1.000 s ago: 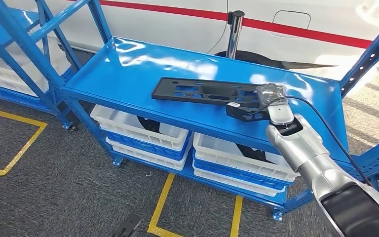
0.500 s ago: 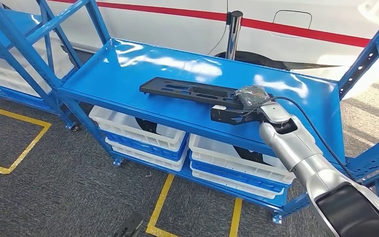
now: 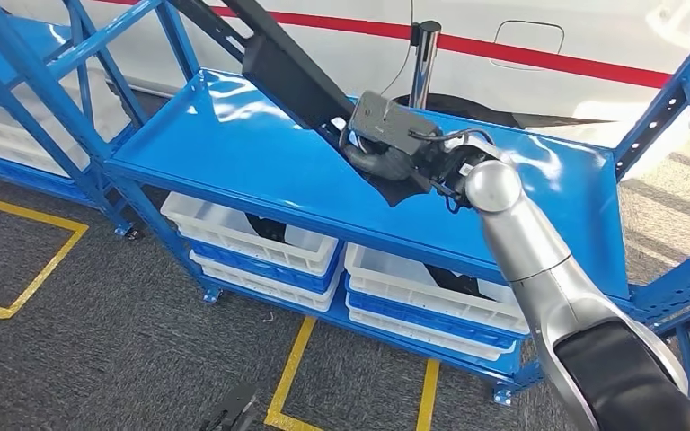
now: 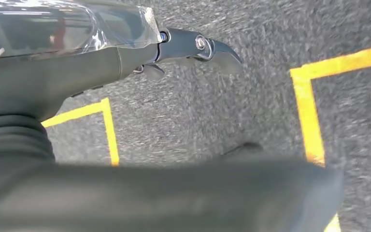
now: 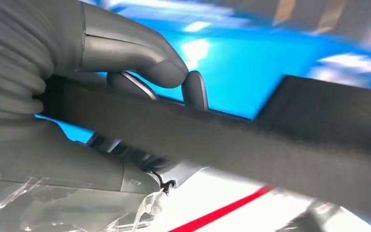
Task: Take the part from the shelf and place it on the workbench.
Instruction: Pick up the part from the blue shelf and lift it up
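The part (image 3: pixel 287 76) is a long flat black panel. It is off the blue shelf top (image 3: pixel 225 144) and tilted steeply, its far end rising towards the upper left of the head view. My right hand (image 3: pixel 393 144) grips its lower end above the middle of the shelf. The right wrist view shows the thumb (image 5: pixel 135 50) and fingers of my right hand (image 5: pixel 101 63) wrapped around the dark part (image 5: pixel 251 145). My left hand (image 4: pixel 193 46) hangs over the grey floor with nothing in it.
White bins (image 3: pixel 252 238) sit on the shelf's lower levels. Another blue rack (image 3: pixel 36 72) stands at the left, and blue uprights (image 3: pixel 683 99) at the right. A white car (image 3: pixel 548 36) and a metal post (image 3: pixel 427 63) are behind. Yellow lines (image 3: pixel 296 368) mark the floor.
The part lay flat on the shelf top with my right hand at its right end. Now that hand has turned and lifted it, so the part stands tilted above the shelf.
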